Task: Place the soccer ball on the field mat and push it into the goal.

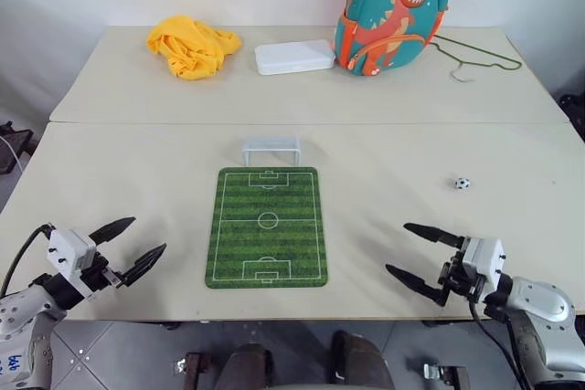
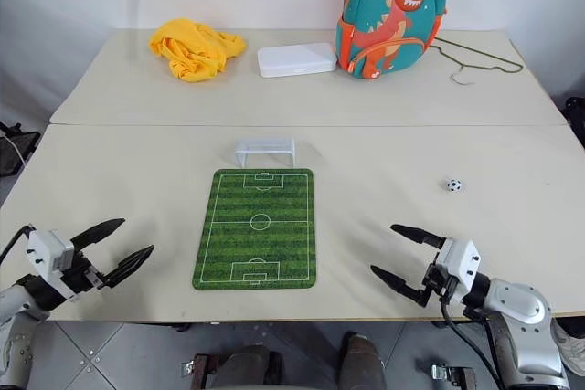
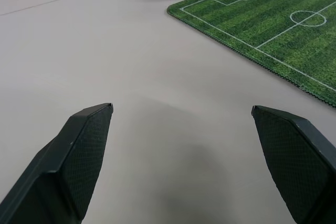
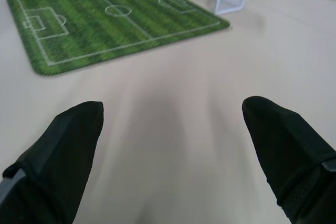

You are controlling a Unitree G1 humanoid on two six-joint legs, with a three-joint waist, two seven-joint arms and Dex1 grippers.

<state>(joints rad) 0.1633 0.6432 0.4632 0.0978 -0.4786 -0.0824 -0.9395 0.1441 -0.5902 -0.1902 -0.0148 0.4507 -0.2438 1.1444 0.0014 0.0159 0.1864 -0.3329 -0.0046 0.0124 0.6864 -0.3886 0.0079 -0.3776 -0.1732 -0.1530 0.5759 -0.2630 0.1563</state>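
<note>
Your left gripper [image 1: 134, 244] and right gripper [image 1: 409, 250] both hover spread wide and empty near the table's [image 1: 137, 152] front edge, flanking the field mat [image 1: 267, 226], goal [image 1: 271, 150] at its far end, soccer ball [image 1: 462, 184] off the mat, beyond your right gripper.

No readable words or numbers anywhere except the blue handwriting on your left arm. The field mat [image 1: 267, 226] carries only white pitch lines. The backpack [image 1: 391, 10] shows a dinosaur picture, no lettering.

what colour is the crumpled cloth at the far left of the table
Yellow; the crumpled cloth shows best in the left eye view.
</note>
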